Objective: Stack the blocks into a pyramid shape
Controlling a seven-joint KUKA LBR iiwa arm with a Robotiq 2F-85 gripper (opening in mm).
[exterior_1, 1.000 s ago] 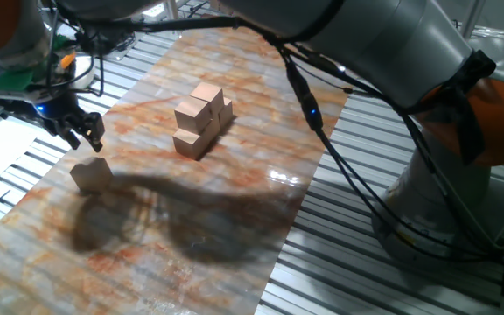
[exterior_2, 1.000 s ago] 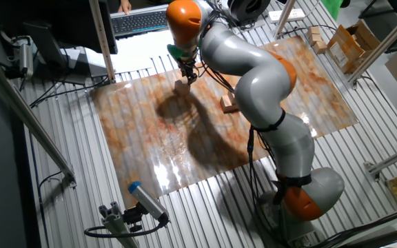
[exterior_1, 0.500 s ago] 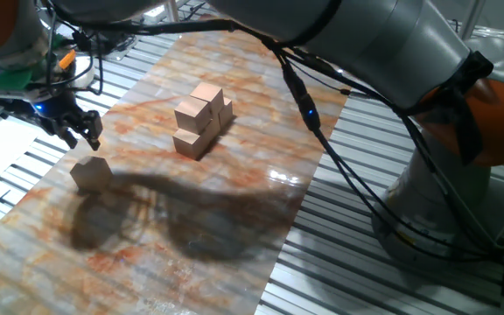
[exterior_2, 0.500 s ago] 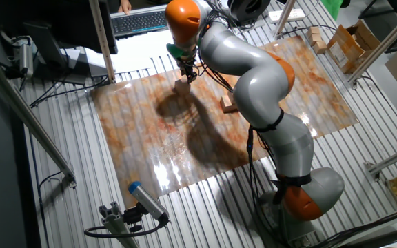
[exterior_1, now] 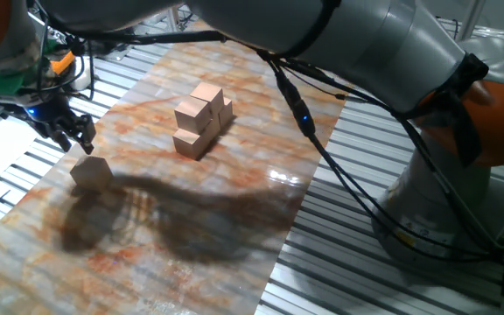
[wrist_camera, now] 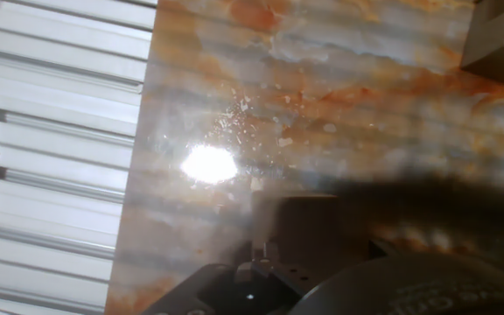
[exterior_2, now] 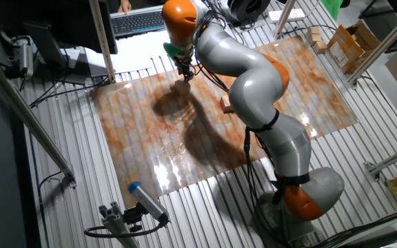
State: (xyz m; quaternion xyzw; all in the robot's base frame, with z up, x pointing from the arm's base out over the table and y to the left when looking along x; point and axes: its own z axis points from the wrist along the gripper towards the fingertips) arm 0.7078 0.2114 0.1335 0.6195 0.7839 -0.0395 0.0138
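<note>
A stepped pile of several tan wooden blocks (exterior_1: 200, 118) stands in the middle of the marbled board; it also shows in the other fixed view (exterior_2: 227, 104). One lone block (exterior_1: 92, 172) sits apart near the board's left edge, also seen in the other fixed view (exterior_2: 182, 85) and at the bottom middle of the hand view (wrist_camera: 500, 39). My gripper (exterior_1: 65, 133) hangs just above and to the left of the lone block, fingers apart and empty, not touching it. In the other fixed view the gripper (exterior_2: 183, 70) is right behind that block.
The marbled board (exterior_1: 234, 201) lies on a slatted metal table (exterior_1: 348, 262); its left edge (wrist_camera: 138, 175) is close to the gripper. A keyboard (exterior_2: 140, 21) and cardboard boxes (exterior_2: 340, 41) lie beyond the board. The arm's shadow covers the board's front.
My gripper has barely moved. The block and the pile have not moved.
</note>
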